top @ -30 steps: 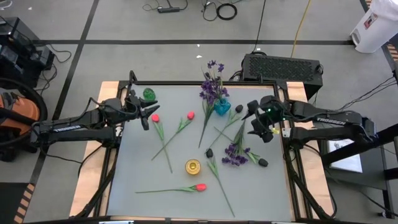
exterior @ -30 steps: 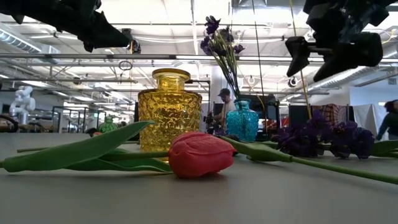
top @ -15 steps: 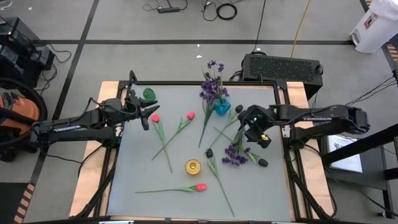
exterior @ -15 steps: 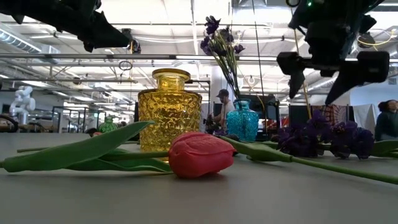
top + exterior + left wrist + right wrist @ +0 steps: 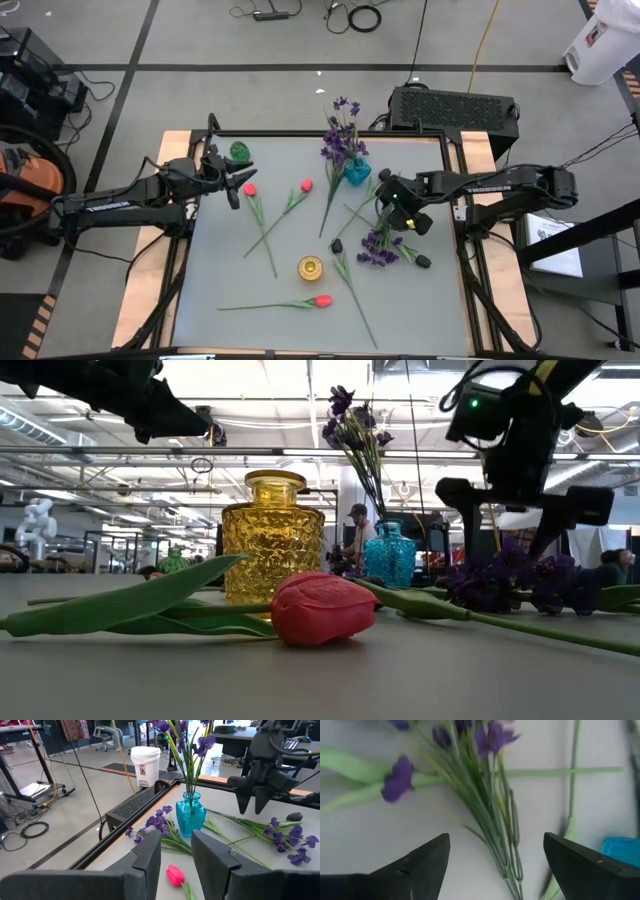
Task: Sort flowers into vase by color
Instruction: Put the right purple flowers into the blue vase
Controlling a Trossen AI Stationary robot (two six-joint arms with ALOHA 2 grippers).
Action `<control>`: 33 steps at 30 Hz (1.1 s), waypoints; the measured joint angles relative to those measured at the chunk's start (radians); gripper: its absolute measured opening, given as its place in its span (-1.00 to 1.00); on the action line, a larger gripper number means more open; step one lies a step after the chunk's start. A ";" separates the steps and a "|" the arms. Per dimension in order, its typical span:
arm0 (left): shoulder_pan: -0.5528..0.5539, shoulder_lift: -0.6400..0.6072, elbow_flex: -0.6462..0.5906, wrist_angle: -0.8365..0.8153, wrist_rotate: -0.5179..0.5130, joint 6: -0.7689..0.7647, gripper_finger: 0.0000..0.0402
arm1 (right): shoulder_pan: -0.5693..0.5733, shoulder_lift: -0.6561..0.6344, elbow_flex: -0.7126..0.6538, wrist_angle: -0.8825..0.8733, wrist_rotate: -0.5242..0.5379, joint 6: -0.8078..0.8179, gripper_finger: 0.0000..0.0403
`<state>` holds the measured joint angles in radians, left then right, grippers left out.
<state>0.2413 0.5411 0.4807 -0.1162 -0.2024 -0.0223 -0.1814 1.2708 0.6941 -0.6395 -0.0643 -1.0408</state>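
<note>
Loose purple flowers [image 5: 378, 247] lie on the grey table, right of centre, their green stems [image 5: 499, 827] running toward the teal vase [image 5: 357, 172], which holds more purple flowers [image 5: 343, 140]. My right gripper [image 5: 397, 213] hangs open just above those stems, pointing steeply down, one finger on either side and touching nothing; in the low view it [image 5: 517, 510] stands over the blooms [image 5: 520, 582]. My left gripper [image 5: 235, 187] waits open at the far left, above a pink tulip [image 5: 175, 875]. A yellow vase [image 5: 311, 267] and a green vase [image 5: 239, 151] stand empty.
Two pink tulips [image 5: 306, 185] lie at the far left-centre and a red one [image 5: 321, 300] near the front edge. Near-black buds [image 5: 337, 245] [image 5: 423, 261] [image 5: 385, 175] on green stems lie around the purple bunch. A raised frame [image 5: 300, 133] rims the table.
My right gripper has come down over the purple stems. It has tipped from slanting to steeply downward and rolled about its own line, staying open. The flowers have not moved.
</note>
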 joint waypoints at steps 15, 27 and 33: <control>0.000 0.000 0.000 -0.006 0.000 0.000 -0.42 | 0.000 0.107 -0.001 0.105 0.065 -0.079 0.55; 0.000 0.000 0.000 -0.007 0.008 0.000 -0.42 | 0.000 0.158 -0.001 0.105 0.065 -0.079 0.55; 0.000 0.000 0.000 -0.007 0.015 -0.001 -0.42 | 0.000 0.182 -0.001 0.108 0.065 -0.073 0.54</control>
<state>0.2417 0.5411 0.4808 -0.1230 -0.1871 -0.0230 -0.1818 1.4531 0.6933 -0.5319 0.0007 -1.1141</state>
